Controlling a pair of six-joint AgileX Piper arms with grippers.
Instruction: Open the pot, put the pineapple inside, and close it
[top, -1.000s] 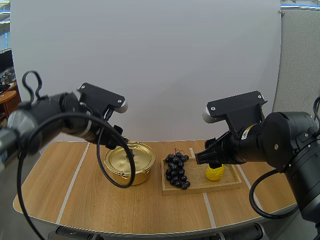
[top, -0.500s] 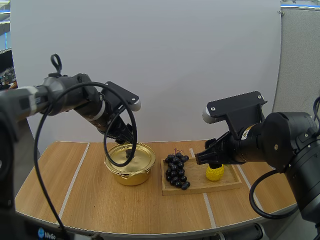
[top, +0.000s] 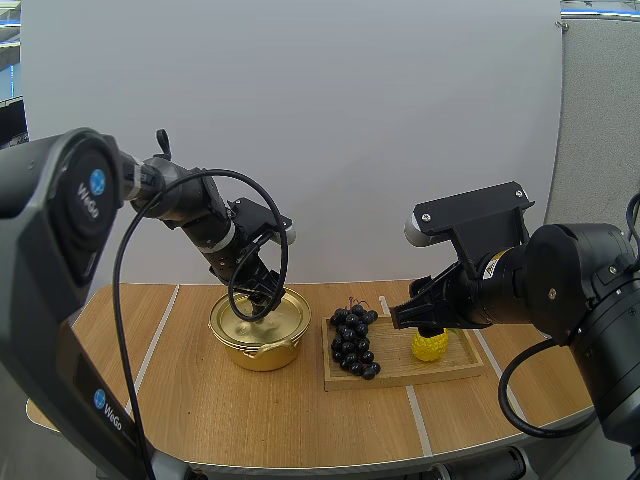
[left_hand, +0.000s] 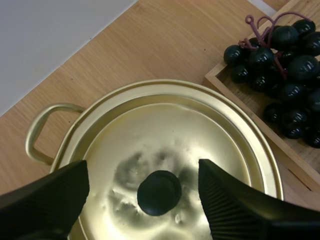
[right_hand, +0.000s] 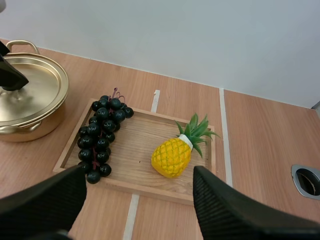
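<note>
Nothing is ticked off yet. The lid sits flat on the pot, so the pot is closed.

Your left gripper hangs right over the pot, fingers spread wide. One stands on each side of the lid's black knob, with a clear gap both ways and nothing held. That reads as lined up for the first grab: close on the knob and the opening step begins.

The pineapple lies on its side on the tray. It is at the tray's end far from the pot, with its green crown pointing away from the pot. The grapes fill the end nearest the pot, so they lie between the pot and the pineapple.

Your right gripper hovers above the tray, well apart from the pot. It is wide open and empty, with the pineapple below it and untouched.

So all three steps are left:
- Lift the lid off.
- Carry the pineapple across the grapes and into the pot.
- Set the lid back on.

I'd call this the very start, with both grippers poised and neither gripping.
</note>
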